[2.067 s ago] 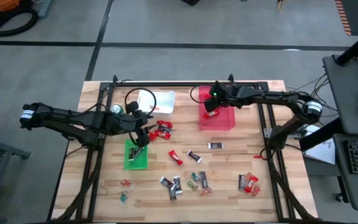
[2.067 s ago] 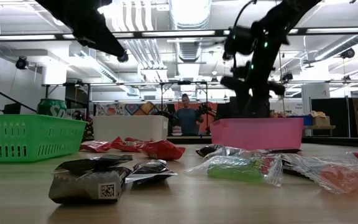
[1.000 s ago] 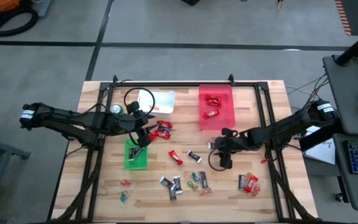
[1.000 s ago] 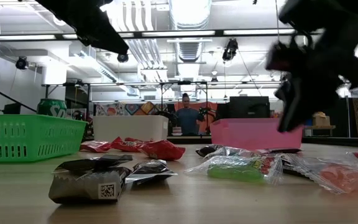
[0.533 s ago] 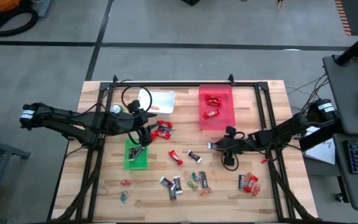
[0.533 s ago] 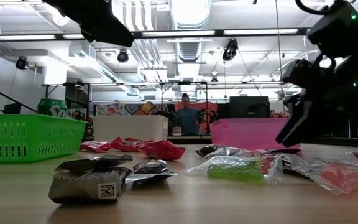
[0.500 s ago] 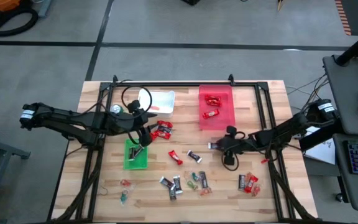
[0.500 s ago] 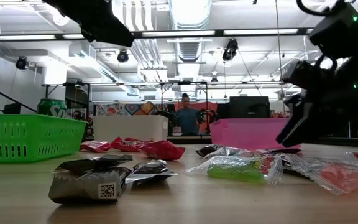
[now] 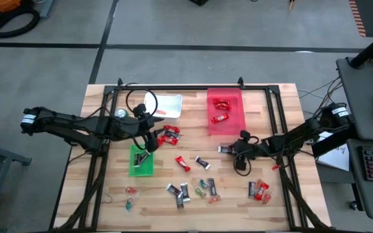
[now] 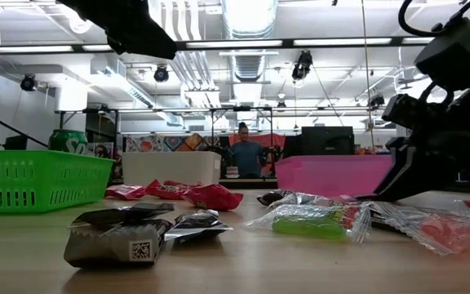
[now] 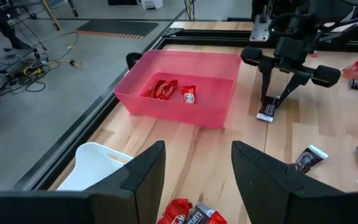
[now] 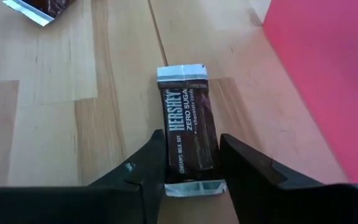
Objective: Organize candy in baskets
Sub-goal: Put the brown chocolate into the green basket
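Note:
A dark wrapped candy bar (image 12: pixel 188 134) lies flat on the table just near of the red basket (image 9: pixel 225 111). My right gripper (image 12: pixel 191 163) is open and slants down over the bar's end, one finger on each long side. It also shows in the high view (image 9: pixel 228 150). My left gripper (image 11: pixel 197 177) hangs open and holds nothing, above the red candies (image 9: pixel 168 134) between the white basket (image 9: pixel 164 107) and the green basket (image 9: pixel 141 162). The red basket holds red candies (image 11: pixel 166 90). My right gripper has its fingers (image 12: pixel 149 163) close beside the two long edges of the bar at one end (image 12: pixel 194 182), slanting down and lying along the bar. I cannot tell whether they touch it. The bar lies flat on the table.
Several loose candies (image 9: pixel 193 189) are scattered along the table's near side, with more at the near right (image 9: pixel 258 189) and near left (image 9: pixel 130 197). A green can (image 9: pixel 121 113) stands beside the white basket. A black rail frame (image 9: pixel 193 87) borders the table.
My right gripper has come down to the table and tipped to a flatter slant, settling over the dark bar near the red basket.

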